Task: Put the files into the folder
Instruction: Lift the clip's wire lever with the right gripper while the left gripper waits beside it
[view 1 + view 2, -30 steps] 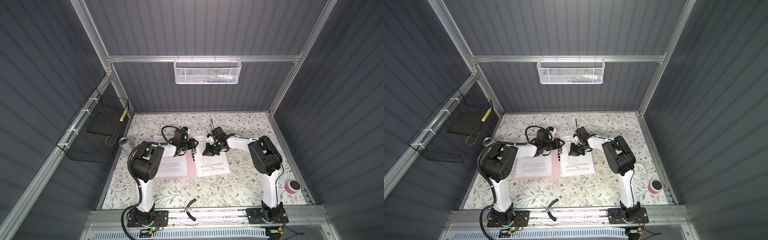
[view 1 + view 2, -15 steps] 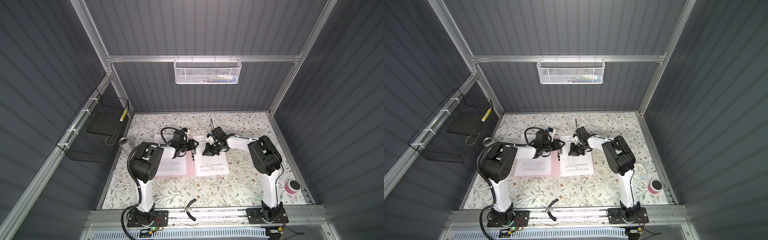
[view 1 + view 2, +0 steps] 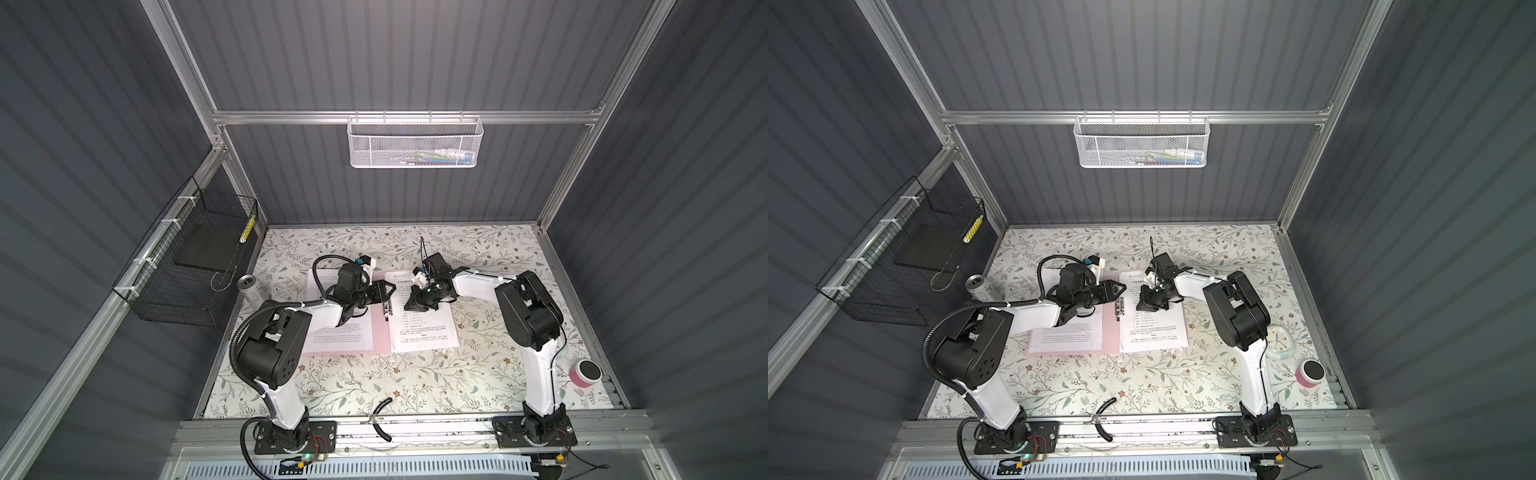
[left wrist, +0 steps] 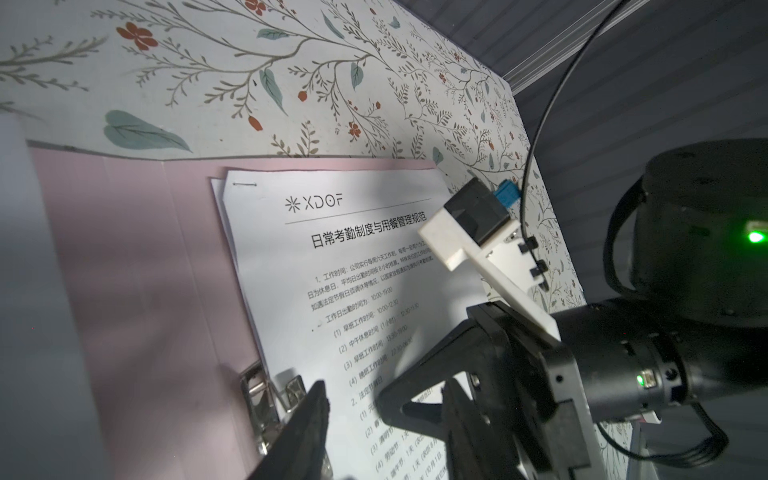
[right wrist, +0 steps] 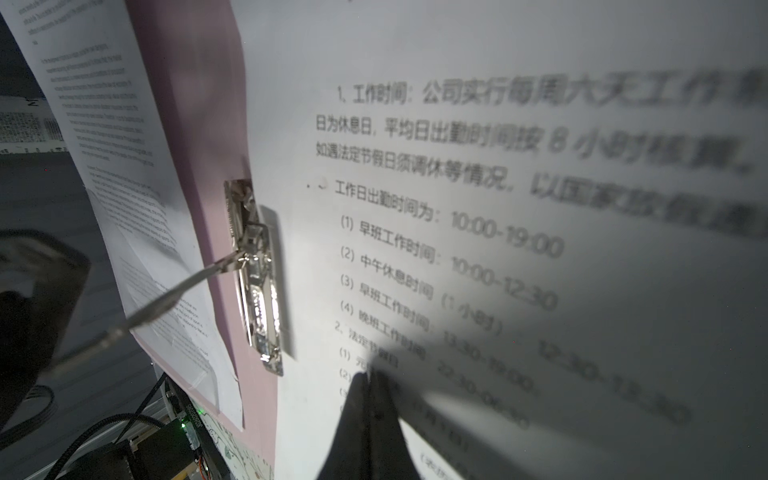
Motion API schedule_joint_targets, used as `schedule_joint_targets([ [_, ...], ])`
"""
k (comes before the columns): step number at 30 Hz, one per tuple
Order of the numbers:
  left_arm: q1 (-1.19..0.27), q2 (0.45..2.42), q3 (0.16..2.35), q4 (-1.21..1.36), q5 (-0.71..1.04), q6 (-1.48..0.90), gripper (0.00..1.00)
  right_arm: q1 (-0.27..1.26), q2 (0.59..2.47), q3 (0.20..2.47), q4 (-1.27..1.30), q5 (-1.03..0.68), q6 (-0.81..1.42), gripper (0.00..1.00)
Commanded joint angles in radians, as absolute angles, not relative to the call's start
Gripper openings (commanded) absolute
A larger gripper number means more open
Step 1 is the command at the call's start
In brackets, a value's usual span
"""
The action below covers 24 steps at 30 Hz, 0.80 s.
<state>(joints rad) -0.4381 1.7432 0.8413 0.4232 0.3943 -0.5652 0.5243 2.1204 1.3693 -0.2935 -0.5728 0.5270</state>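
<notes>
Far to the left of my left end effector (image 3: 385, 293) a can (image 3: 249, 286) sits at the edge of the desk (image 3: 374, 386). Closer in, under my left forearm, a printed sheet (image 3: 336, 332) lies flat on the left cover of the folder (image 3: 380, 332), which is spread open on the desk.

My left end effector reaches across that cover to the spine. In the left wrist view two dark fingers show, spread apart, the tip of one just beside the metal clip (image 4: 262, 395). In the right wrist view the clip's lever (image 5: 166, 299) is raised and slants away toward the dark blur of this end effector, where its far end is lost. The jaws are spread, not pinching the lever.

Just right of the clip, the files (image 3: 424, 332) lie on the folder's right cover. They are white pages of black print with their inner edge beside the clip, and I cannot tell whether that edge goes under it.

My right end effector (image 5: 370, 376) is pressed together, both fingers meeting in one point, with the tips down on the top page near its inner edge.

Well to the right of it, past my right arm, a clock (image 3: 1279, 340) lies on the desk, and beyond that a pink cylinder (image 3: 584, 372) stands near the desk's right edge.
</notes>
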Motion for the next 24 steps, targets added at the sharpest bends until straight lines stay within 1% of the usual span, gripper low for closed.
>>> schedule_joint_targets([
  [1, -0.442, 1.694, 0.81, 0.401, 0.402, -0.559, 0.46, 0.524, 2.14, 1.38, -0.34, -0.537, 0.519, 0.0],
  [8, -0.442, 1.662, 0.782, 0.392, 0.395, -0.57, 0.46, 0.525, 2.057, 1.365, -0.322, -0.54, 0.557, 0.01],
  [9, -0.442, 1.655, 0.774, 0.391, 0.391, -0.574, 0.46, 0.525, 2.037, 1.356, -0.312, -0.541, 0.57, 0.05],
  [11, -0.442, 1.634, 0.756, 0.386, 0.389, -0.583, 0.45, 0.525, 1.995, 1.327, -0.278, -0.548, 0.617, 0.2],
  [12, -0.441, 1.627, 0.749, 0.383, 0.388, -0.588, 0.45, 0.525, 1.979, 1.31, -0.256, -0.56, 0.638, 0.25],
  [13, -0.441, 1.622, 0.746, 0.375, 0.388, -0.594, 0.43, 0.527, 1.963, 1.293, -0.229, -0.581, 0.665, 0.26],
  [17, -0.443, 1.585, 0.718, 0.336, 0.379, -0.593, 0.41, 0.542, 1.928, 1.265, -0.158, -0.636, 0.738, 0.23],
  [22, -0.441, 1.494, 0.67, 0.251, 0.336, -0.568, 0.41, 0.576, 1.938, 1.291, -0.133, -0.677, 0.784, 0.22],
  [24, -0.441, 1.457, 0.649, 0.216, 0.282, -0.563, 0.41, 0.587, 1.951, 1.307, -0.133, -0.688, 0.796, 0.22],
])
